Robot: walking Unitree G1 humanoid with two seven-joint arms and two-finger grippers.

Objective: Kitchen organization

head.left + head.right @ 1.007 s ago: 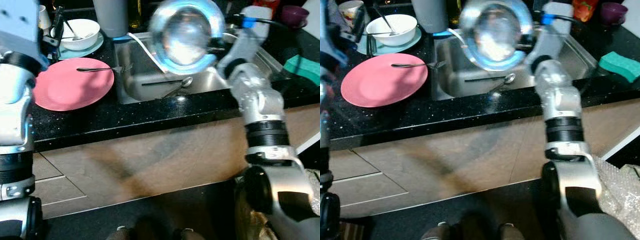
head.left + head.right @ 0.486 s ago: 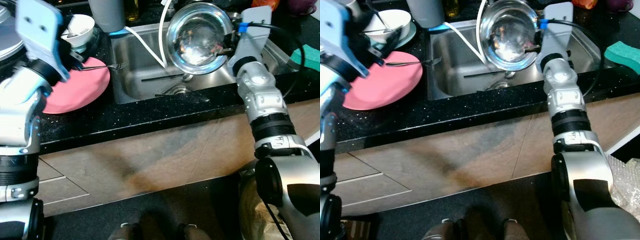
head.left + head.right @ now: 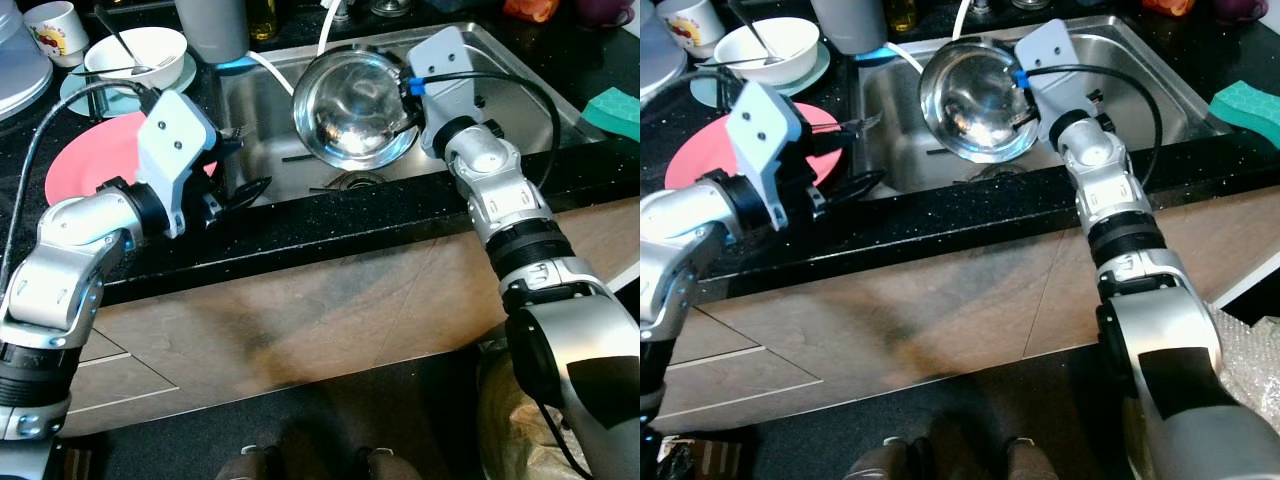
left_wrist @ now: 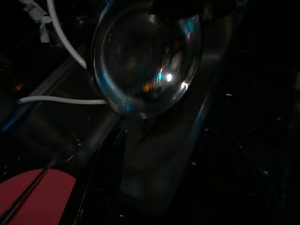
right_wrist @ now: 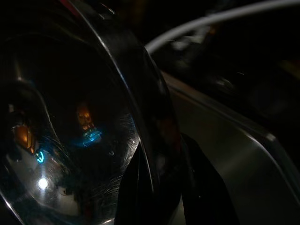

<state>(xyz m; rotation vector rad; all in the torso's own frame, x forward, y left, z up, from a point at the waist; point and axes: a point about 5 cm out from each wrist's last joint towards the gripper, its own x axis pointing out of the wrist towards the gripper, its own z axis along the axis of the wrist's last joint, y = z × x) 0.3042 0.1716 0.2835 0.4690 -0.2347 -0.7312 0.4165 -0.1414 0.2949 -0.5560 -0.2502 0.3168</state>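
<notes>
Mid-step on clearing the sink: right gripper [image 5: 157, 187] clamped on the rim of the steel bowl [image 3: 350, 108], one finger inside, one outside, bowl held tilted above the sink [image 3: 520, 85] basin, mouth facing the camera. Left gripper [image 3: 240, 190] at the sink's left edge over the black counter [image 3: 330, 220], fingers spread apart, empty, pointing toward the bowl. Probably a handover or a set-down next; either needs the bowl levelled and a landing spot picked, counter left of the sink already crowded by pink plate [image 3: 95, 165] with a fork [image 3: 855, 125] and white bowl [image 3: 140, 55] on its saucer. Rim pinch looks thin, slip risk if swung fast. Hard to read: drain partly hidden behind the bowl, bowl contents unclear through glare, both wrist views very dark. White hose [image 3: 270, 70] runs into the basin, far end cut off.
</notes>
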